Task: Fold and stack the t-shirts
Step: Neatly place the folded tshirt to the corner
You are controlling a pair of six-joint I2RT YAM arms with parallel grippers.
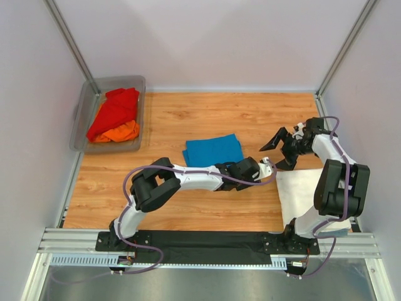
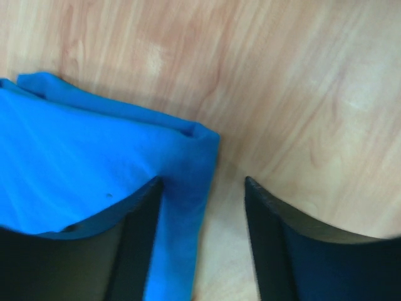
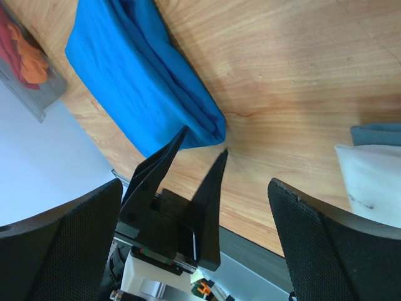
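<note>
Left jaws and right jaws stood apart; the left probably had to catch every layer of the blue shirt (image 2: 75, 150).

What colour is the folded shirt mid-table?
The folded shirt is bright blue; clearest from the right wrist.

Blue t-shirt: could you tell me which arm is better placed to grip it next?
Left, likely: the left tool, open, straddles the blue t-shirt's edge; the right tool hangs open, clear of it.
</note>
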